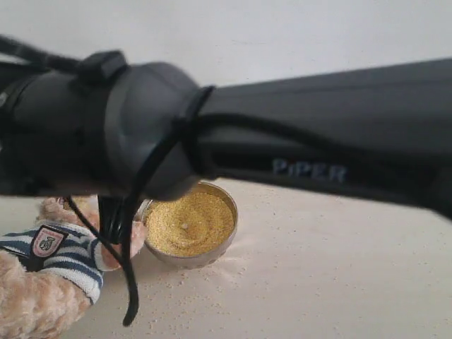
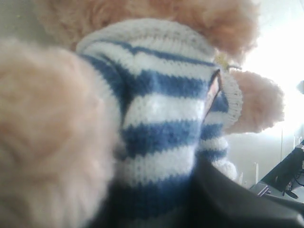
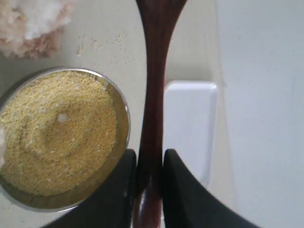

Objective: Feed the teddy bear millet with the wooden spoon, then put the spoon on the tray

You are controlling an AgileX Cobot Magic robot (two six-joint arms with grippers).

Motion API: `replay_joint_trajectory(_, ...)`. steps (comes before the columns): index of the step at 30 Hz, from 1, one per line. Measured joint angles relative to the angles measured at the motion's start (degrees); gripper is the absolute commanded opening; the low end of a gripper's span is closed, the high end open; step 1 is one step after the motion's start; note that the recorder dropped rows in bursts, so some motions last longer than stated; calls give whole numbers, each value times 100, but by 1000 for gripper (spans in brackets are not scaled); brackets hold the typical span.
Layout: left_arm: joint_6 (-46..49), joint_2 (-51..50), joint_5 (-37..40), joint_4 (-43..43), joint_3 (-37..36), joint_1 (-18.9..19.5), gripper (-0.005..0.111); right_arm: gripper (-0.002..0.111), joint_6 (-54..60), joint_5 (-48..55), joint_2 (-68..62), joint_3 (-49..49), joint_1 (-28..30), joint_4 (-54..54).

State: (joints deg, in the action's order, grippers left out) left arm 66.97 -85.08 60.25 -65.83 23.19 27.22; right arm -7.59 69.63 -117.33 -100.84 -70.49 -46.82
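Observation:
The teddy bear [image 1: 49, 272] sits at the lower left in its navy-and-white striped shirt, right beside the steel bowl [image 1: 192, 260] heaped with yellow millet [image 1: 189, 224]. The bear's shirt [image 2: 161, 109] fills the left wrist view, and my left gripper [image 2: 161, 206] is shut on its lower body, one dark finger [image 2: 228, 199] pressed into the fabric. My right gripper [image 3: 149, 154] is shut on the slim handle of the wooden spoon [image 3: 154, 85], whose bowl end runs out of frame. Below the spoon lie the millet [image 3: 57, 137] and the white tray [image 3: 190, 128].
A thick black arm [image 1: 296, 141] with dangling cables crosses the exterior view close to the camera and hides most of the scene. Loose grains [image 1: 212, 286] are scattered on the pale table around the bowl. A furry bear limb [image 3: 33, 23] lies near the bowl's rim [image 3: 124, 118].

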Motion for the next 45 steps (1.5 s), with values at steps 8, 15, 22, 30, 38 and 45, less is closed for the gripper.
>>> replay_joint_trajectory(8, 0, 0, 0, 0, 0, 0, 5, 1, 1, 0, 552, 590, 691, 816)
replay_joint_trajectory(15, 0, 0, 0, 0, 0, 0, 5, 1, 155, 35, 858, 1881, 989, 856)
replay_joint_trajectory(22, 0, 0, 0, 0, 0, 0, 5, 1, 354, 37, 719, 2280, 1018, 196)
replay_joint_trajectory(30, 0, 0, 0, 0, 0, 0, 5, 1, 511, 25, 272, 2280, 751, -504)
replay_joint_trajectory(38, 0, 0, 0, 0, 0, 0, 5, 1, 698, 25, -11, 2280, 593, -859)
replay_joint_trajectory(45, 0, 0, 0, 0, 0, 0, 5, 1, 795, 25, -21, 2280, 560, -720)
